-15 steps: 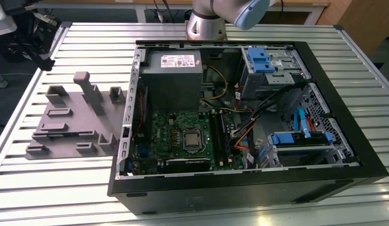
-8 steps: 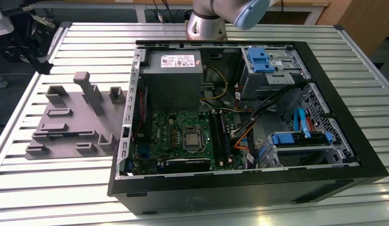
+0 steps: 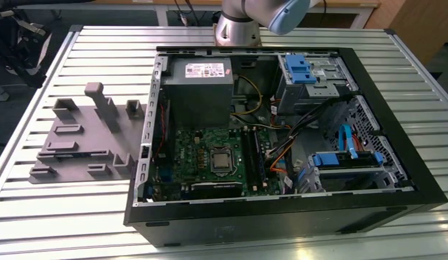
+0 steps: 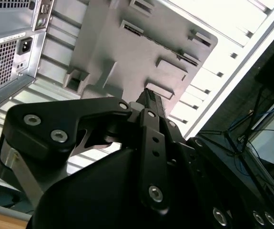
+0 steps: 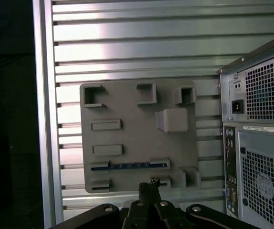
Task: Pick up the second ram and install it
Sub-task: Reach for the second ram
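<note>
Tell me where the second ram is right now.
In the first wrist view, the second ram sits in a slot of the grey fixture, along the fixture edge nearest the gripper.

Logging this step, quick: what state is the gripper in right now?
Gripper: shut, holding nothing; the second ram lies in a slot of the grey fixture, apart from it.
</note>
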{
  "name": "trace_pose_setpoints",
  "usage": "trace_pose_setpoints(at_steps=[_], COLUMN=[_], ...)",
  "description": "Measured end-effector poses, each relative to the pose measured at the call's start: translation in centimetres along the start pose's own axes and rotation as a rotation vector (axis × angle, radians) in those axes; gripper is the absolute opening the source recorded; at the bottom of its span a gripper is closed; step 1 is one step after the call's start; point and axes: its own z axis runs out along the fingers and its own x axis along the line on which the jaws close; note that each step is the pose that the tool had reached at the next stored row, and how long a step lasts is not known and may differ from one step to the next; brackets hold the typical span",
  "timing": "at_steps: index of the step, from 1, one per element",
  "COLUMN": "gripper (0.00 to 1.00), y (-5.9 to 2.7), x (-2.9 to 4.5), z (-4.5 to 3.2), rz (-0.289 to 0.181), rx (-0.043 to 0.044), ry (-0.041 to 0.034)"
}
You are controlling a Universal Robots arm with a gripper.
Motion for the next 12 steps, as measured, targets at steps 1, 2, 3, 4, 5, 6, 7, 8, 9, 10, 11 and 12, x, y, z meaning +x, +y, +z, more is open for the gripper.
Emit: trace_pose_setpoints(at_steps=[1,2,3,4,5,6,7,8,9,10,11,12], gripper=[0.11,0.11,0.11,0.11,0.11,0.11,0.11,0.11,0.11,0.11,0.11,0.11], y=[-0.03,-0.05,-0.07,-0.09,-0.1,-0.12,-0.14,-0.16,-0.18,-0.18,-0.18,-0.18], x=[0.27,0.53,0.77,1.0,1.22,1.43,1.67,1.85,1.98,2.0,2.0,2.01], z=[0.01,0.02,0.02,0.03,0.02,0.02,0.03,0.03,0.02,0.02,0.02,0.02], rz=[0.0,0.0,0.0,0.0,0.0,0.0,0.0,0.0,0.0,0.0,0.0,0.0], rx=[0.0,0.0,0.0,0.0,0.0001,0.0001,0.0,0.0,0.0001,0.0001,0.0,0.0], ry=[0.0,0.0,0.0,0.0,0.0001,0.0001,0.0001,0.0,0.0001,0.0001,0.0,0.0])
